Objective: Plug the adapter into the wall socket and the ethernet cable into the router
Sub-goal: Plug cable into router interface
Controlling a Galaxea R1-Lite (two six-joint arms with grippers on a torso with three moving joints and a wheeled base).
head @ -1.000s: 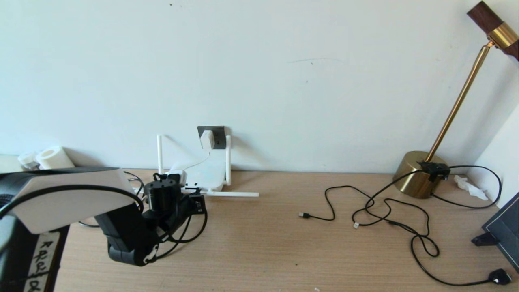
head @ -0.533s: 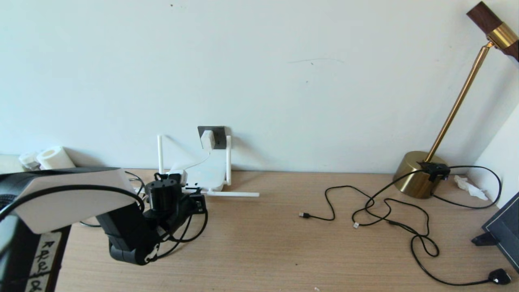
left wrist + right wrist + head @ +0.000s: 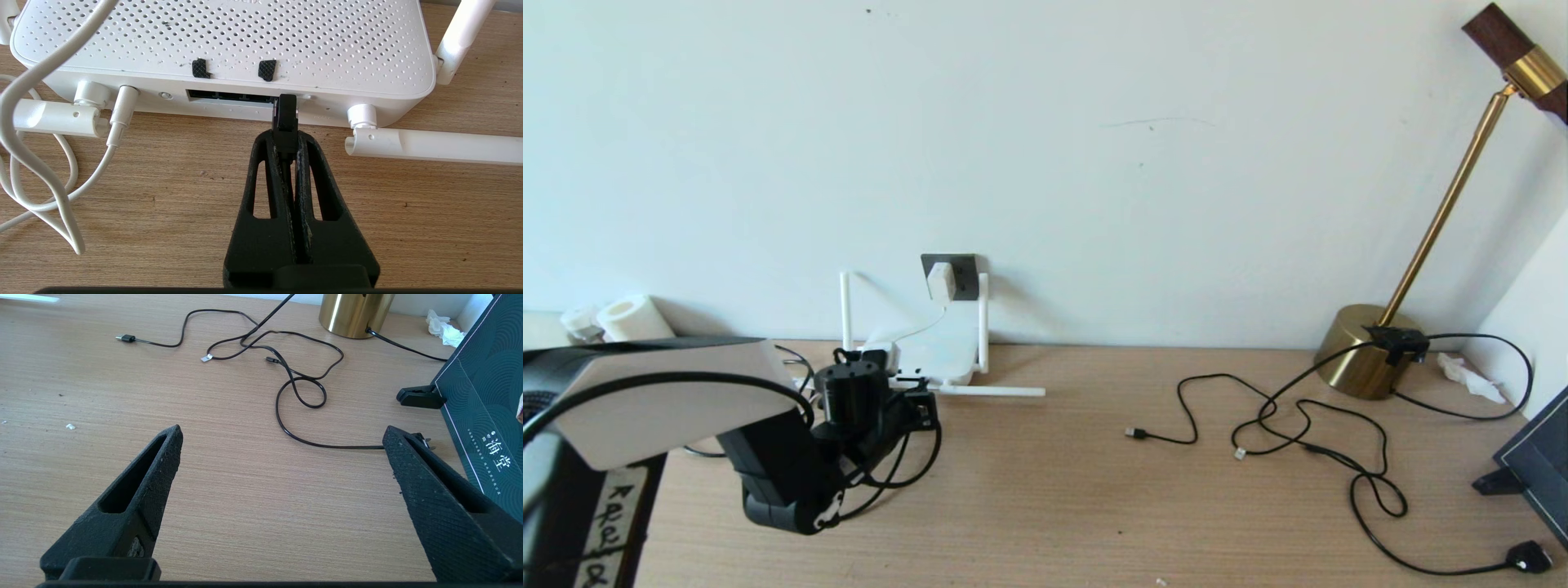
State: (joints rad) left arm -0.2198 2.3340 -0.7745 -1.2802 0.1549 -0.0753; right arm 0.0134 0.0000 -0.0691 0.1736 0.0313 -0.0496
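Almost nothing has shifted over the last sec: the left tool (image 3: pixel 286 141) sits in the same spot at the port edge of the flat white perforated plastic router (image 3: pixel 220 41), w/ only a tiny settle of the arm, so this reads as the slow final push, not a reposition. Its fingers are pinched tight on the thick black ethernet cable (image 3: pixel 285 118), gripping just behind the connector, whose tip is at the end of the dark port row, apparently partly in; can't tell if the clip has latched. The small white cube adapter (image 3: pixel 940 280) is already seated in the dark grey square wall socket (image 3: pixel 951 276) directly above the router, thin white cord dropping to the router's edge, so that half looks done and only the cable seating is left. Judgement: a straight nudge into the router, then release; risk is the light router sliding back toward the wall. The right tool (image 3: pixel 282 473) is idle far right of the router, fingers spread wide, nothing between them. Surface: pale wood-grain tabletop (image 3: pixel 1054 490), a few crumbs. Room: plain white wall behind the router; white paper roll (image 3: pixel 629 318) to its left; well right of it, thin black loose cords (image 3: pixel 1298 433), a brass lamp base (image 3: pixel 1360 351), crumpled tissue (image 3: pixel 1470 377), and a dark teal printed box (image 3: pixel 482 416) at the far right.
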